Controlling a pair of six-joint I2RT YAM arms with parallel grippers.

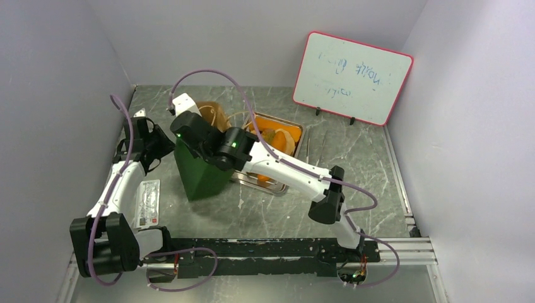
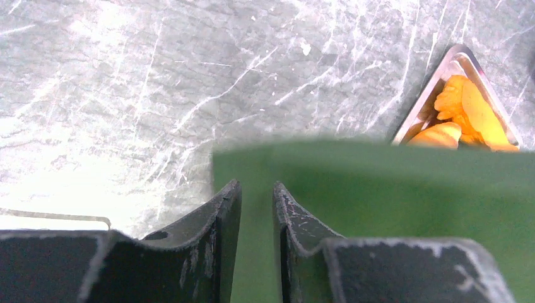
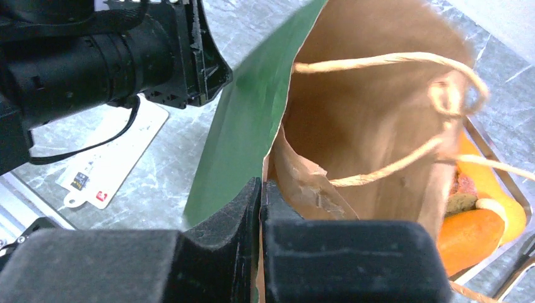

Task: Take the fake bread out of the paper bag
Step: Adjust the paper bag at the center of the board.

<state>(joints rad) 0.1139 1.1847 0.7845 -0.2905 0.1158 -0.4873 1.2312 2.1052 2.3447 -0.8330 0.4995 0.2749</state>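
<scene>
Mouth of the paper bag (image 1: pixel 200 173) is what your next move turns on. It opens just past the right gripper (image 3: pixel 261 192), whose fingers are pinched tight on the near rim, green wall outside, kraft inside. Bag stands on the left part of the table, long axis roughly upright, twisted handles (image 3: pixel 385 60) across the opening. No bread visible inside; interior is blurred. Left gripper (image 2: pixel 255 189) sits at the bag's left wall, fingers a narrow slot apart with green showing between; you can't tell if it's pinching. Right arm is nearer the mouth, so you'd likely free it to reach in. Orange bread pieces (image 1: pixel 281 139) lie in the steel tray (image 1: pixel 301 131) just beside the bag.
</scene>
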